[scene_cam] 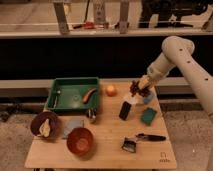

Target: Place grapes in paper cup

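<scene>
Camera view: 1 wooden table (107,127) seen from the front and above, with 1 pale arm (176,54) reaching in from the upper right.
Table edges: the front edge runs along the bottom of the frame. The far edge lies behind the green tray (73,94) and the orange fruit (111,90). The right edge lies just beyond the teal sponge (148,116).
Edge crowding: the tray overhangs the far left corner. 1 reddish-brown bowl (36,121) sits at the left edge, and a second bowl (80,141) sits near the front edge.
Open room: bare wood runs down the middle strip, between the second bowl and the black-handled tool (151,137). The front right corner also shows bare wood.
Gripper: the gripper (139,88) hangs over the far right part of the table, above the items clustered there.
Gripper state: the fingers are closed in on the grapes (134,89), which sit at the tips.
Grapes, look: 1 small dark red-purple clump, bigger than the orange fruit and to its right.
Paper cup: the paper cup (131,101) shows as 1 small white shape just below the grapes, touching the top of a dark flat object (124,111).
Neighbours: 1 blue item (148,99) sits just beside the cup on its right, with the sponge in front of it.
</scene>
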